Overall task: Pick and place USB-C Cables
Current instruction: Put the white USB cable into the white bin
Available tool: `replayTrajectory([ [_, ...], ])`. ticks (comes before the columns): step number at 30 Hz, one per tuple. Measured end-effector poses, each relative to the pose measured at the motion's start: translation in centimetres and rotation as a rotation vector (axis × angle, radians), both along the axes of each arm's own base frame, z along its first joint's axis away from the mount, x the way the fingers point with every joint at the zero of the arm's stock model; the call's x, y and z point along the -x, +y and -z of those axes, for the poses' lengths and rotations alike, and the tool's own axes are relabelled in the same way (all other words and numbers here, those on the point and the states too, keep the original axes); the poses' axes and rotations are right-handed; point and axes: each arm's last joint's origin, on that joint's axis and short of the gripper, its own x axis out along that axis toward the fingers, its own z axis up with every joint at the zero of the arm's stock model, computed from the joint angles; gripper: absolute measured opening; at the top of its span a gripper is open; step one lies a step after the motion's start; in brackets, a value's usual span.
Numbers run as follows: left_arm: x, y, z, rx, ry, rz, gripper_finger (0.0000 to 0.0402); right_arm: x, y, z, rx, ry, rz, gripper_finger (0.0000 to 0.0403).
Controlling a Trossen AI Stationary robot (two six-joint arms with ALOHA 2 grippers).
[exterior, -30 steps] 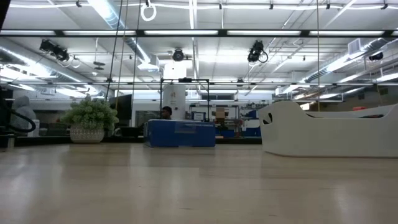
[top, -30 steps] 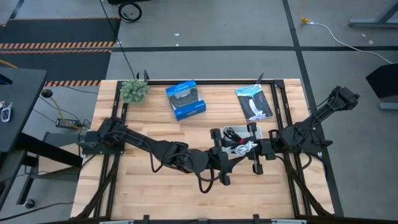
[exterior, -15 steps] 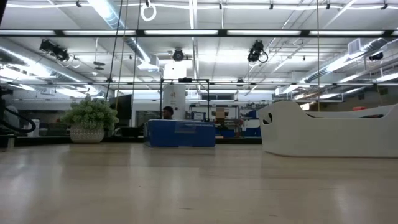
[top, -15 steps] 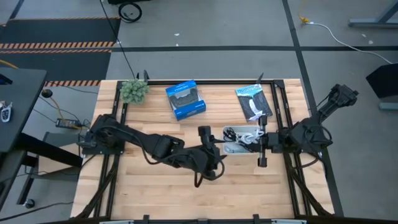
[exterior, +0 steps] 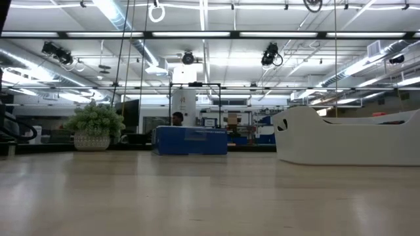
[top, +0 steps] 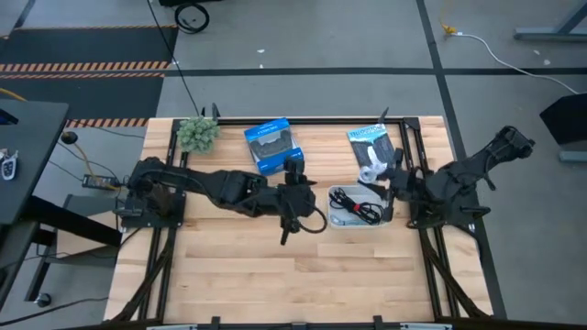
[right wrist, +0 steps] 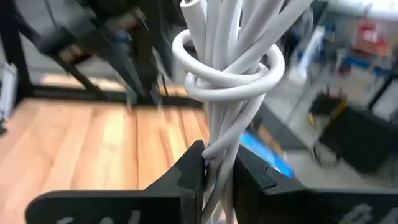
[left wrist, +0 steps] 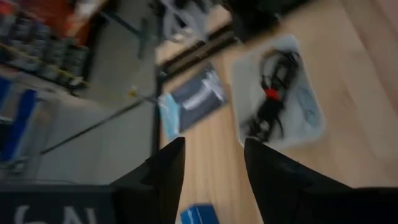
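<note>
My right gripper (right wrist: pixel 214 158) is shut on a white USB-C cable (right wrist: pixel 230 68), a bundle tied round by its own loop. In the high view this gripper (top: pixel 389 180) stands at the far right corner of the white tray (top: pixel 341 218). A black USB-C cable with a red band (top: pixel 356 203) lies in the tray (left wrist: pixel 311 127) and also shows in the left wrist view (left wrist: pixel 270 99). My left gripper (top: pixel 295 176) hovers between the blue box and the tray. Its fingers (left wrist: pixel 214 180) are open with nothing between them. My right gripper pinches the white bundle between its two fingers, on the strands just below the wrapped loop (right wrist: pixel 216 144). The bundle runs along the fingers and sticks out past their tips. It is lifted clear of the table.
A blue box (top: pixel 273 147) and a flat black-and-white packet (top: pixel 374 149) lie near the far edge, with a small plant (top: pixel 196 134) at the far left corner. Black frame rails (top: pixel 415 137) run along the table's sides. Bare wood lies along the near half.
My right gripper has drawn back from the tray toward the table's far right and tipped from slanting down to nearly level, carrying the white cable with it. My left gripper has left the tray's near left side, gone toward the blue box and tipped upward.
</note>
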Motion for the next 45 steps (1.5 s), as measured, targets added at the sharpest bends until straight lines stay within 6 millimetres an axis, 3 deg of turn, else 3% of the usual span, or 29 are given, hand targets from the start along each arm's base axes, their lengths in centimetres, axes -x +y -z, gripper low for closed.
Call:
replayTrajectory([
  [9,4.7,2.6,-2.4,0.105,0.105,-0.053,0.0146,-1.2,-1.9,-0.6,-0.234,0.312,0.000,0.0059],
  [13,6.3,2.9,-3.6,0.177,0.074,-0.068,0.0142,-2.1,-2.1,-0.6,-0.325,0.432,-0.017,0.0063],
  [17,7.1,2.7,-3.4,0.223,0.082,-0.056,0.0141,-3.0,-2.1,0.2,-0.374,0.571,-0.020,0.0064],
  [28,8.9,2.3,1.1,0.206,0.233,-0.073,0.0141,-5.5,-2.7,4.8,-0.444,0.987,0.073,0.0063],
  [37,11.5,2.9,5.7,0.274,0.050,-0.028,0.0135,-7.1,-5.1,8.1,-0.407,1.293,0.098,0.0063],
  [45,14.5,3.5,9.6,0.388,-0.174,0.055,0.0132,-8.8,-6.5,10.5,-0.458,1.403,0.056,0.0064],
])
